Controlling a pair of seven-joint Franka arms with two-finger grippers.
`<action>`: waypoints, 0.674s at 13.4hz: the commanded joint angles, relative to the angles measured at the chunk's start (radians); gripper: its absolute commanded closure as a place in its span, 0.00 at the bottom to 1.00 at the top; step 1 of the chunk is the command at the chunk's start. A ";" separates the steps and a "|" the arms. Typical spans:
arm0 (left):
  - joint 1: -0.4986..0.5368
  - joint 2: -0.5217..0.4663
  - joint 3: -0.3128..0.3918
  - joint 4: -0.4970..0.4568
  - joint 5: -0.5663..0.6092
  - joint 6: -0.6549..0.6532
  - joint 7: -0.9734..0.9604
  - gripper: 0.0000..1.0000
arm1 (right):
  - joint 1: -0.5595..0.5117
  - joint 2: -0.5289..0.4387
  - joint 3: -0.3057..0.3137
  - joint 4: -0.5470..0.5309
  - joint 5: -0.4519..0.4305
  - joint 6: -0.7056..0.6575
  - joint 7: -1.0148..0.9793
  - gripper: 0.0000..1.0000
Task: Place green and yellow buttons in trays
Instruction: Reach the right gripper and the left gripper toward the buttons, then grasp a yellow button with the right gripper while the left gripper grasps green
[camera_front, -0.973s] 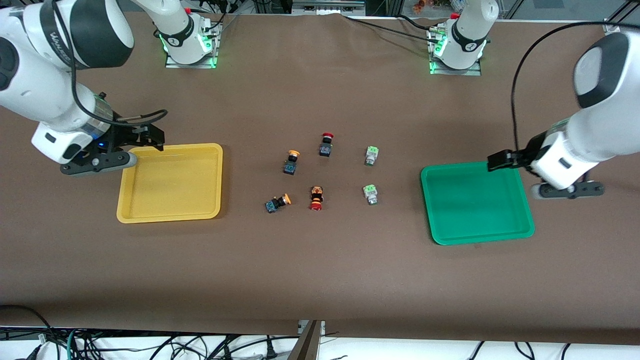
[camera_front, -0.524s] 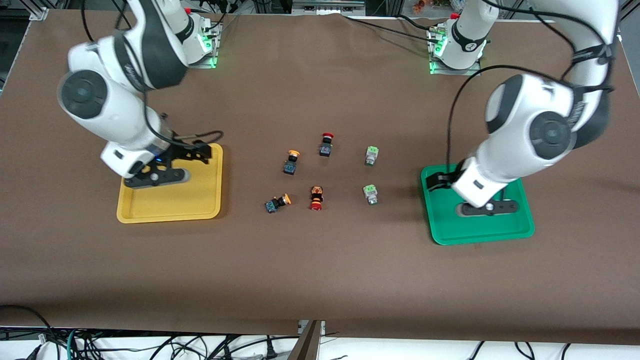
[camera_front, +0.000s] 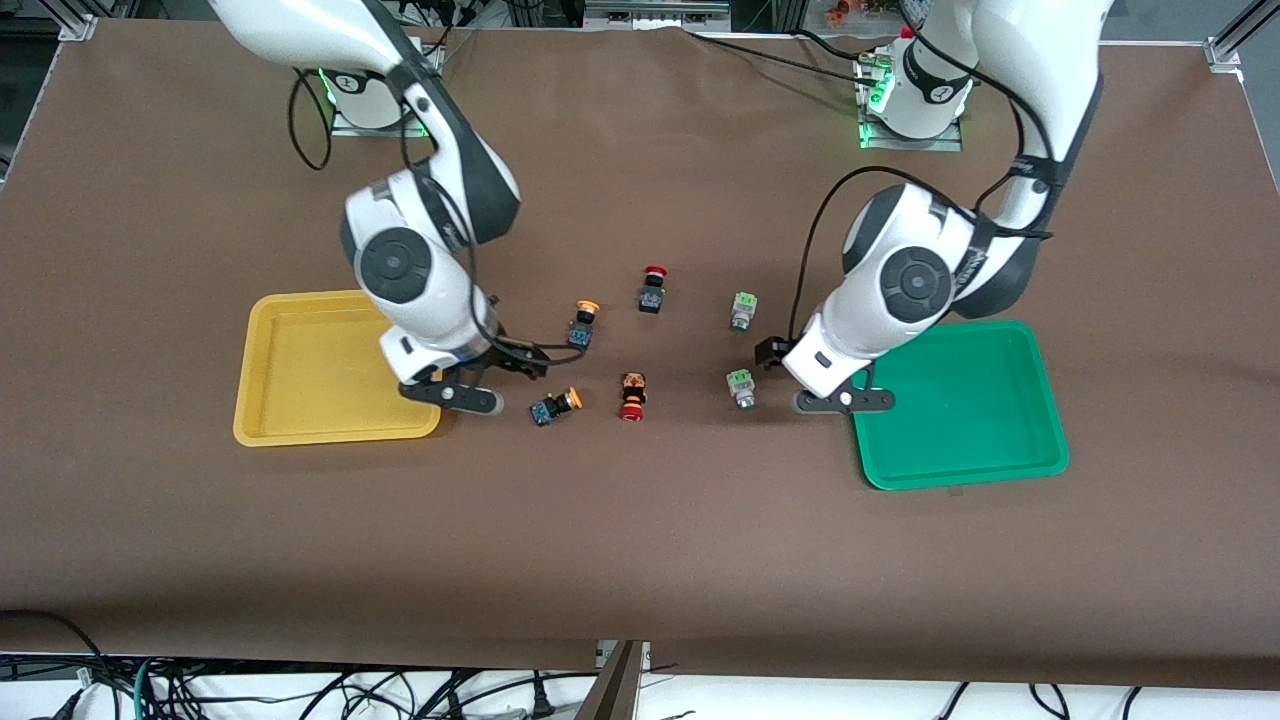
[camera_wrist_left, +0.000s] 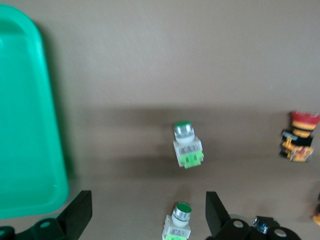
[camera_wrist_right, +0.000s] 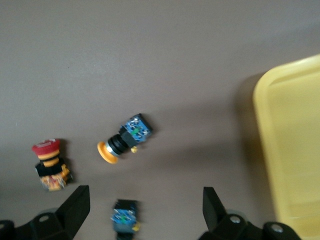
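With all six buttons lying between the trays, you are hovering both empty, wide-open grippers, right gripper (camera_front: 455, 392) by the yellow tray (camera_front: 300, 420), left gripper (camera_front: 842, 400) by the green tray (camera_front: 1000, 465), for matching picks.

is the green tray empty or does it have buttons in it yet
Empty. The green tray shows only bare floor in the front view, and both green buttons lie on the table beside it, toward the middle.

Both arms are reaching in over the middle of the desk, wrists bent downward. The left pincer (camera_front: 845, 399) and the right pincer (camera_front: 470, 392) are each hanging with fingers spread wide, gripping nothing.
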 joint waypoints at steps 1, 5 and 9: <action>0.000 -0.013 -0.033 -0.097 -0.001 0.056 0.011 0.00 | 0.010 0.094 -0.005 0.074 0.017 0.027 0.154 0.00; -0.014 -0.010 -0.085 -0.191 0.076 0.128 -0.003 0.00 | 0.031 0.157 -0.007 0.079 0.043 0.087 0.306 0.00; -0.019 0.014 -0.116 -0.261 0.149 0.208 -0.006 0.00 | 0.031 0.218 -0.005 0.107 0.043 0.150 0.334 0.00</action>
